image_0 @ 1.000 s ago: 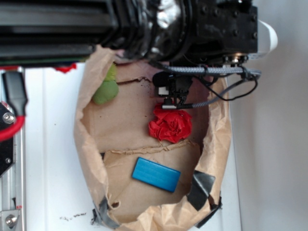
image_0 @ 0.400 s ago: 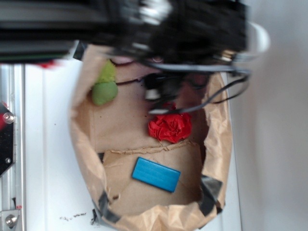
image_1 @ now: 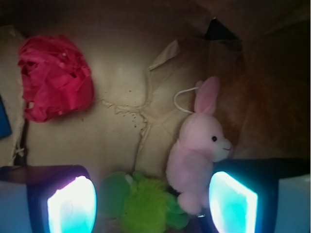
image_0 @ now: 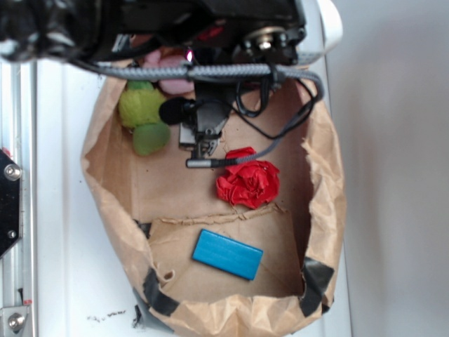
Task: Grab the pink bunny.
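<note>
Gripper [image_1: 153, 201]: fingers [image_1: 73, 204] spread apart, nothing between them but plush below
Bunny [image_1: 199, 150]: lies on the bag floor at 4 o'clock in the wrist view, just inside the right finger, ear up, white loop at its head
Green toy [image_1: 143, 204]: at 6 o'clock, touching the bunny's side
Red ball [image_1: 53, 77]: at 10 o'clock, well apart from the bunny
Blue block [image_0: 227, 254]: toward 6 o'clock in the exterior view
Bag [image_0: 326, 189]: brown paper, open, on the white bench [image_0: 63, 232]

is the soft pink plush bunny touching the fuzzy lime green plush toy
Yes. In the wrist view the soft pink plush bunny and the fuzzy lime-green plush toy meet without a visible gap.
</note>
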Controlling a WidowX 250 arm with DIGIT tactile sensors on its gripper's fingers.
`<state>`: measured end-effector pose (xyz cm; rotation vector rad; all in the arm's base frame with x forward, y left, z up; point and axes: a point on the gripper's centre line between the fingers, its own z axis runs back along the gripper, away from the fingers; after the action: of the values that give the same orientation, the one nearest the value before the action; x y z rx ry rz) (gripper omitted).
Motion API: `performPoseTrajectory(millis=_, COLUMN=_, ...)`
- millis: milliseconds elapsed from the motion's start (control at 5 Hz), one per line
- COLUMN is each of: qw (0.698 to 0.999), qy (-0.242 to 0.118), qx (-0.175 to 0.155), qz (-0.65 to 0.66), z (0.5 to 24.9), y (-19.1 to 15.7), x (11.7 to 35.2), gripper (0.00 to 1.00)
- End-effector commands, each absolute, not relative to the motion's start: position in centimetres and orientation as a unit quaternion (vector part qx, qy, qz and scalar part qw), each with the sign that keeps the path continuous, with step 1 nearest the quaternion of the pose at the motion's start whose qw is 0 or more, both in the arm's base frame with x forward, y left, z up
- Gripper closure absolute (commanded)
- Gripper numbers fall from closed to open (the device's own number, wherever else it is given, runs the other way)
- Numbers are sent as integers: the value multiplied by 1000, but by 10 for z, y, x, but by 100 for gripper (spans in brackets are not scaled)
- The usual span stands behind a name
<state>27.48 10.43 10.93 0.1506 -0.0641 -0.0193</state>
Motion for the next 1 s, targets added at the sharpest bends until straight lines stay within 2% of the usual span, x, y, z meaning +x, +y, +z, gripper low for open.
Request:
performPoseTrajectory(millis=0, qw=995, qy=-43, qx=94, qz=0, z=97, y=110, x=296, gripper=0)
performPoseTrajectory(millis=200, qw=993, qy=-52, qx=108, qz=-2, z=83, y=108, x=300, gripper=0)
performPoseTrajectory(millis=400, qw=989, qy=-50, qx=138, qz=0, z=71, y=123, x=309, gripper=0)
performPoseTrajectory(millis=600, qw=979, qy=-53, qx=194, qz=-32, z=60, y=126, x=301, gripper=0)
performPoseTrajectory(millis=800, qw=959, qy=-13, qx=279, qz=-40, z=39, y=141, x=297, gripper=0)
